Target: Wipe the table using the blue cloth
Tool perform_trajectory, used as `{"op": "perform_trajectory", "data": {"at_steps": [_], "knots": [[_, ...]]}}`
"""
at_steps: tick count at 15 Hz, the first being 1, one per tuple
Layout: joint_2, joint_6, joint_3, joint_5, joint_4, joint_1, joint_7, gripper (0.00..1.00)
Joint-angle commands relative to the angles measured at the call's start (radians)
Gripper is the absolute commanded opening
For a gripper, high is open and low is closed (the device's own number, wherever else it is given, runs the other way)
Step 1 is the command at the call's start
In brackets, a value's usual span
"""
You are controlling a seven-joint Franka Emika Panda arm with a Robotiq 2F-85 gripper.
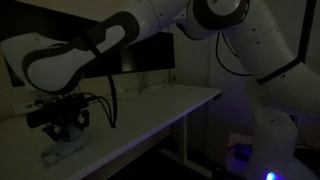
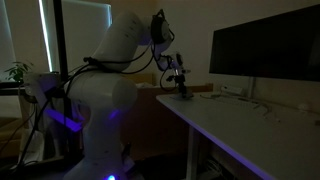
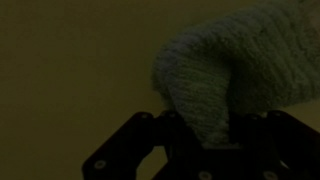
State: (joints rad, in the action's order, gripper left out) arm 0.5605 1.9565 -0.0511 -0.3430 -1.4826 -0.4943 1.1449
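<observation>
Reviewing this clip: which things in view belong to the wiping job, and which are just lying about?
For the job:
cloth
hand, closed on the cloth
table

Just lying about:
monitor
cables by its stand
potted plant

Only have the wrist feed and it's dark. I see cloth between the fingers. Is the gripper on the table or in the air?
Observer: Down at the table. In an exterior view the gripper is low over the white table, with the cloth held between its fingers.
Operator: Where on the table?
Observer: Toward one end. A dark monitor stands further along the table, well apart from the gripper.
Operator: Anything in the wipe path?
Observer: What look like cables lie near the monitor's foot. It's too dark to tell more.
</observation>
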Motion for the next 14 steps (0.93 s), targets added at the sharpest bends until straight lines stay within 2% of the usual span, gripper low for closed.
{"op": "perform_trajectory", "data": {"at_steps": [1,7,10,14], "knots": [[-0.084,0.002,0.004,0.009,-0.142,0.063,-0.028,0.05],[-0.24,0.011,0.026,0.01,-0.394,0.166,-0.013,0.05],[-0.321,0.026,0.053,-0.022,-0.514,0.219,-0.001,0.0],[-0.425,0.032,0.097,-0.056,-0.633,0.315,-0.018,0.03]]}}
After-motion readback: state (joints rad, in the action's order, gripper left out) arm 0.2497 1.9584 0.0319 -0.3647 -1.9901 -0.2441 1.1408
